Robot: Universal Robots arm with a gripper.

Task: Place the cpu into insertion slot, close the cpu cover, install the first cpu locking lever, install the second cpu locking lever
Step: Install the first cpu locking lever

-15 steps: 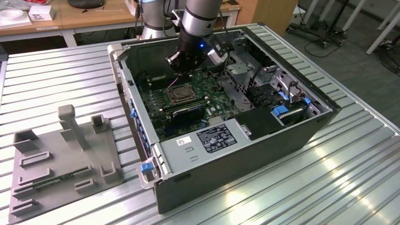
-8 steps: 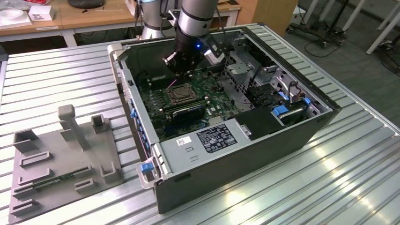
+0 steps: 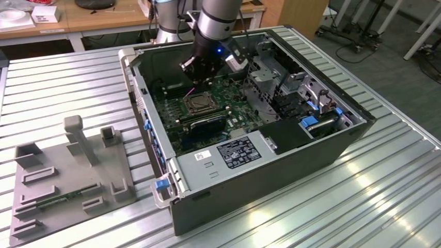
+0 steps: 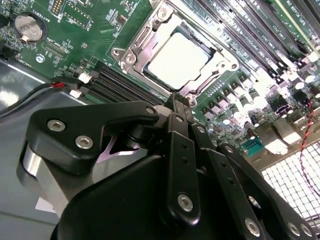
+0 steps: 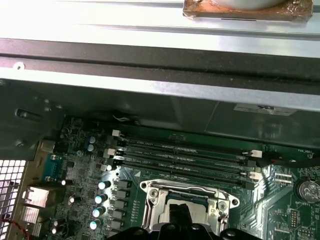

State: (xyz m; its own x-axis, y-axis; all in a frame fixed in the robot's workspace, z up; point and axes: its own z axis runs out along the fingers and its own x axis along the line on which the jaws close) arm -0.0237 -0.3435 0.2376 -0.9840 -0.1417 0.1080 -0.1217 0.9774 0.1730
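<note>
At the exterior view's left we see a grey fixture tray (image 3: 69, 175) on the ribbed table (image 3: 386, 206), well apart from the work. Next comes the open computer case (image 3: 276, 170), and inside it the insertion slot (image 3: 195, 105) on the green board. The cpu (image 4: 179, 56) sits in that slot. Its pale metal top shows through the window of the cpu cover (image 4: 141, 36), which appears to lie flat around it.

We judge the chip light, stiff and thin, with a smooth top that offers little grip (and a pin field beneath that would bend easily). Its opposite edges would be the only sound hold, but seated as it is, the frame boxes them in.

At the slot's far edge in the exterior view, the gripper (image 3: 204, 80) hangs above the board, its fingertips (image 4: 176, 106) pressed together on nothing. In the second wrist view its tip lines up with one edge of the cover, near it. Whether it touches we cannot tell.
</note>
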